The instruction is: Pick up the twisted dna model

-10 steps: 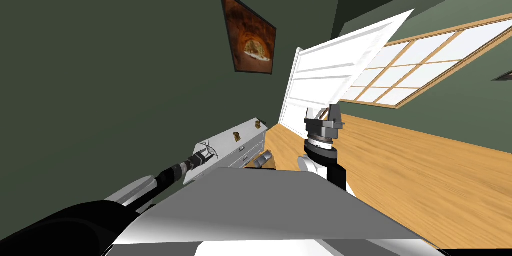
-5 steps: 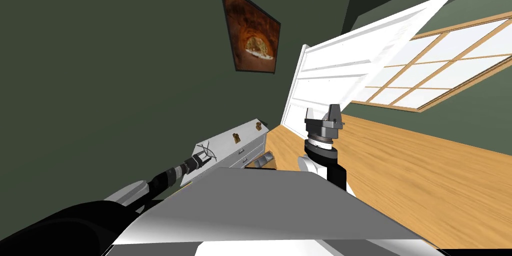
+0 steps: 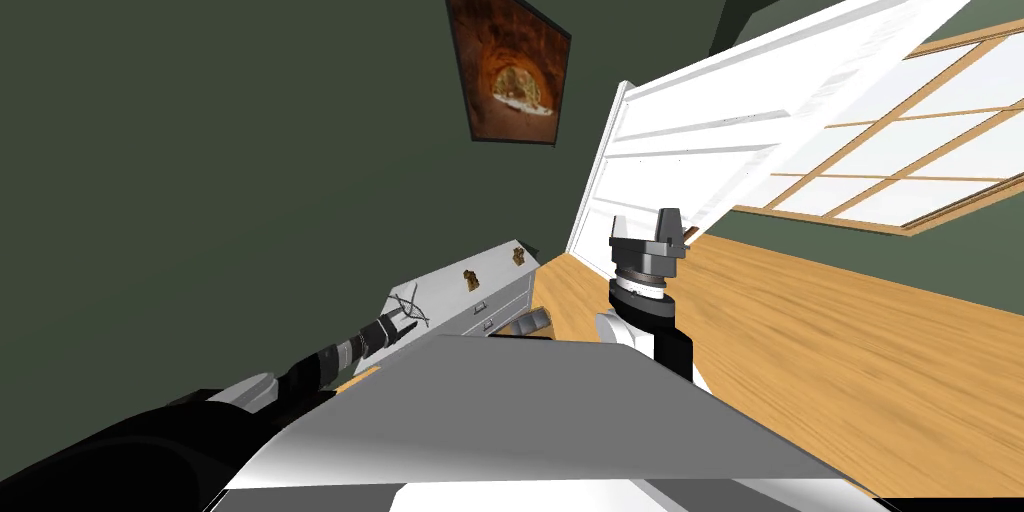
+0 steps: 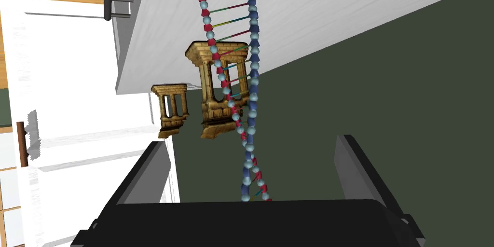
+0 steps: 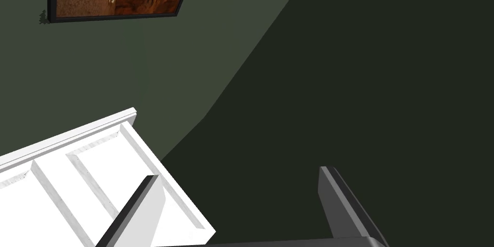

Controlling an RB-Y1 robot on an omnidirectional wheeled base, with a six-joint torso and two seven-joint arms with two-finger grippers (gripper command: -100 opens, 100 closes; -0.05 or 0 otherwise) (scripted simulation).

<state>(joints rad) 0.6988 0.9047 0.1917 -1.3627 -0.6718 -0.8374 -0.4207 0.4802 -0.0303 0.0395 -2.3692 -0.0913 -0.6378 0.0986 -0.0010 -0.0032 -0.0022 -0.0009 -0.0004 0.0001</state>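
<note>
DNA model shows in the head view as thin strands at the near end of the white dresser top, right at the tip of the left gripper. The door and framed picture have swung across since a second ago, which is my own turning, and the left hand sits slightly nearer my chest. Over the floor, the right gripper is raised. In the left wrist view the fingers are released and wide apart, the model's near end between them touching neither, with golden temple ornaments beyond. No grasp yet, I judge; closing remains. In the right wrist view the fingers are spread, holding nothing.
</note>
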